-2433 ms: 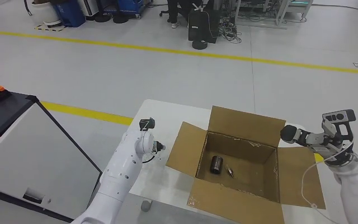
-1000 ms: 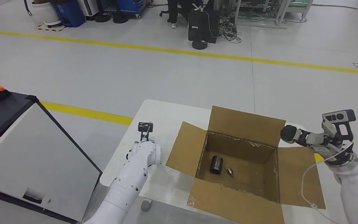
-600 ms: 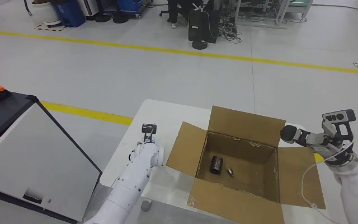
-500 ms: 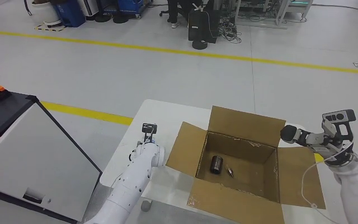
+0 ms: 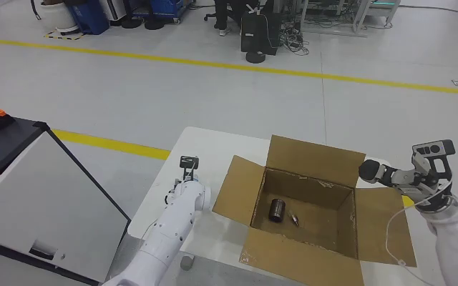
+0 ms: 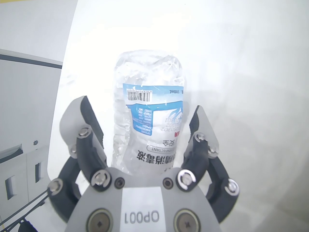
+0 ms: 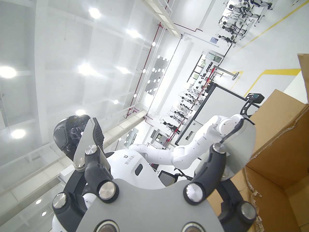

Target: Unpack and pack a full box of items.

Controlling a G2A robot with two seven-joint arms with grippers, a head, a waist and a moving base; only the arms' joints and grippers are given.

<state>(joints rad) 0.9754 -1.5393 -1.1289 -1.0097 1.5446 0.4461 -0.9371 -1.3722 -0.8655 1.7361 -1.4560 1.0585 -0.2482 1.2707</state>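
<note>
An open cardboard box (image 5: 315,154) stands on the white table (image 5: 207,143). On its floor lie a dark cylinder (image 5: 278,209) and a small metal piece (image 5: 295,217). My left arm (image 5: 182,211) is over the table just left of the box. My left gripper (image 6: 142,107) is open, with one finger on each side of a clear disinfectant bottle (image 6: 149,92) with a blue-and-white label. Small gaps show between the bottle and the pads. The bottle's base points away from the wrist. My right arm (image 5: 411,179) hangs beside the box's right flap. My right gripper (image 7: 166,126) is open, empty and turned upward.
A grey cabinet (image 5: 43,193) stands close to the table's left side, also seen as the cabinet (image 6: 21,112) past the table edge. The box's four flaps (image 5: 383,222) spread outward. Bare tabletop lies around the bottle.
The left forearm has turned and straightened, and its wrist has shifted slightly toward the box. The right arm and the box's contents have not moved.
</note>
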